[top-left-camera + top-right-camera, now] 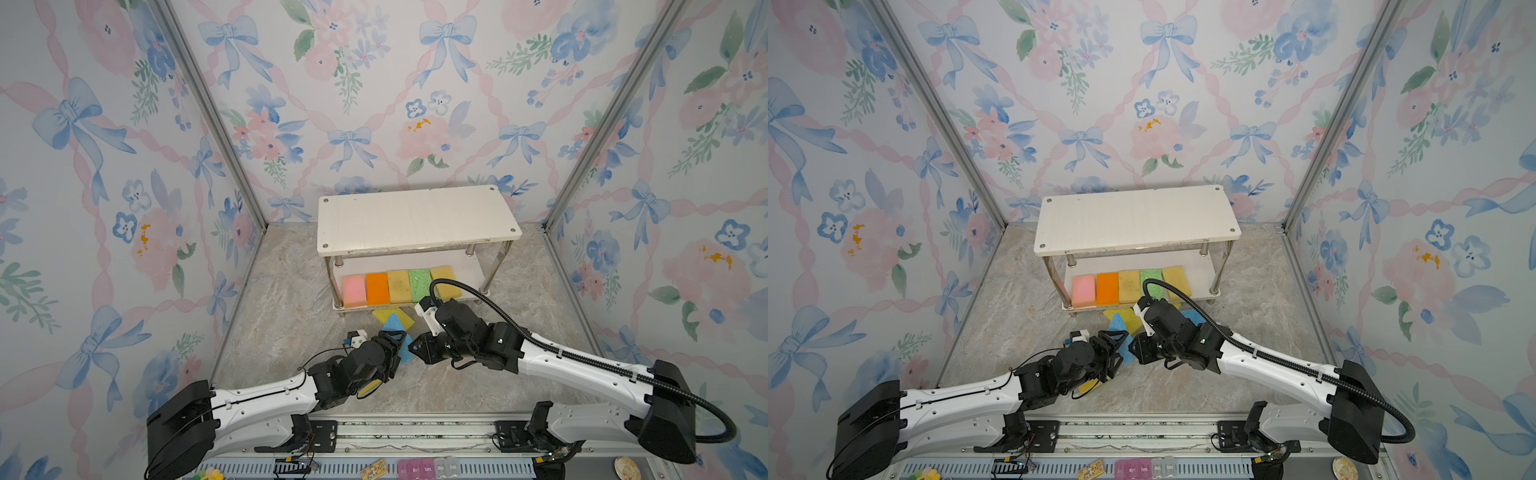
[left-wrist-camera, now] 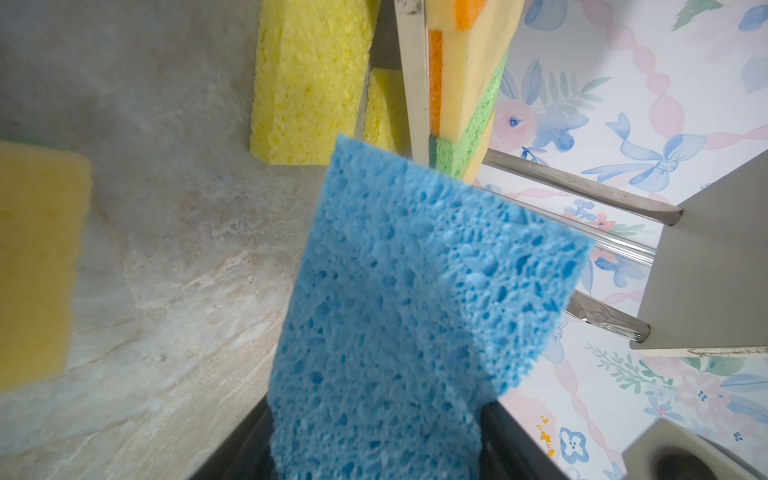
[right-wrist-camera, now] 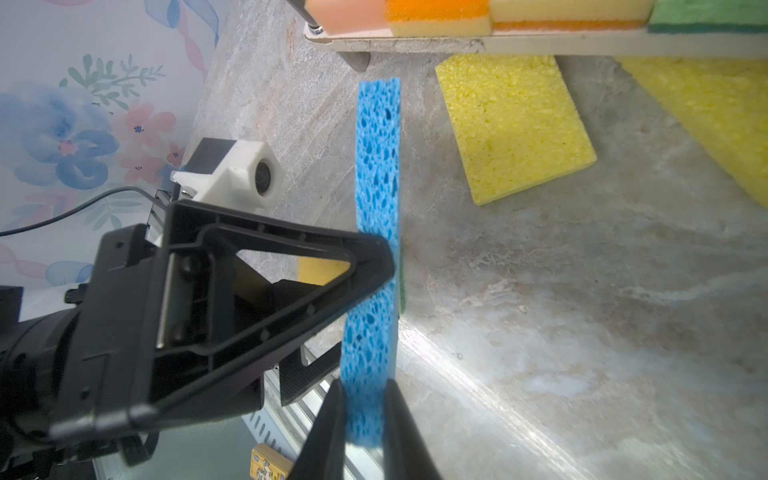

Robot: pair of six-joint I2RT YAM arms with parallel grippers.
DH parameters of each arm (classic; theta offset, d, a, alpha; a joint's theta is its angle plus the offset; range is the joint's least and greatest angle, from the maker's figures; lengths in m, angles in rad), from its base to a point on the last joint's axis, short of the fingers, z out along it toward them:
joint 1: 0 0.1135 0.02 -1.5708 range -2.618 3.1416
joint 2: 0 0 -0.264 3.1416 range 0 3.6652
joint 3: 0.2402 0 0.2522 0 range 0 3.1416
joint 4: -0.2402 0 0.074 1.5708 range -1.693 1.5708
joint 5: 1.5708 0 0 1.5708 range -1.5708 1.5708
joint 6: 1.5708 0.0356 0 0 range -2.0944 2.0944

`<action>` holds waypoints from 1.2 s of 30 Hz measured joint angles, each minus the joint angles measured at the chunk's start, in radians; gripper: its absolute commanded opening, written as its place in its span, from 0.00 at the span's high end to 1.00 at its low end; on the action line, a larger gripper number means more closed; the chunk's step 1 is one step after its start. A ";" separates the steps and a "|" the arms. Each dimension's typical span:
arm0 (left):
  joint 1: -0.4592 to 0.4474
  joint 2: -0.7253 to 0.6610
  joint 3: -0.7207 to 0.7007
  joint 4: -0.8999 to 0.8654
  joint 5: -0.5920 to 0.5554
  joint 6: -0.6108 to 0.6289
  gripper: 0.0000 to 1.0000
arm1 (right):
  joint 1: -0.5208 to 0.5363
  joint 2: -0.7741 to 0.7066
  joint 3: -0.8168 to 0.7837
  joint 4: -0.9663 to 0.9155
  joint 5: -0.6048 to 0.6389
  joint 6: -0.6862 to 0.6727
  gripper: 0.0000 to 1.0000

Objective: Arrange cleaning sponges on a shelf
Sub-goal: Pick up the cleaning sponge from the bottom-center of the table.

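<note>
A blue sponge (image 1: 392, 323) (image 2: 415, 291) (image 3: 376, 166) hangs on edge above the floor between both arms. My left gripper (image 1: 398, 341) (image 2: 374, 432) is part open across its width, and one of its black fingers (image 3: 374, 253) presses the sponge's face. My right gripper (image 1: 415, 348) (image 3: 363, 399) is shut on its thin edge at the near end. The shelf (image 1: 415, 220) stands behind, and its lower board (image 1: 473, 272) carries pink (image 1: 354, 291), orange (image 1: 377, 288), mustard (image 1: 399, 286), green (image 1: 419, 284) and mustard (image 1: 446, 282) sponges in a row. The top board is bare.
Bright yellow sponges (image 3: 515, 129) (image 3: 706, 116) lie on the floor just before the shelf's front edge. A mustard sponge (image 1: 370, 387) lies under my left wrist. Another blue sponge (image 1: 1192, 316) shows beside my right arm. Wallpapered walls close in both sides, and a metal rail (image 1: 415, 432) runs along the front.
</note>
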 measured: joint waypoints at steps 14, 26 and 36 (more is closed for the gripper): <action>0.092 -0.066 0.068 -0.078 0.069 0.233 0.02 | -0.046 -0.080 0.000 -0.073 0.006 -0.012 0.90; 0.200 -0.397 0.141 -0.304 0.184 0.602 0.02 | -0.236 -0.307 0.169 -0.397 -0.238 -0.117 0.90; 0.216 -0.509 0.226 -0.399 0.178 0.762 0.02 | -0.261 -0.253 0.484 -0.325 -0.469 0.036 0.89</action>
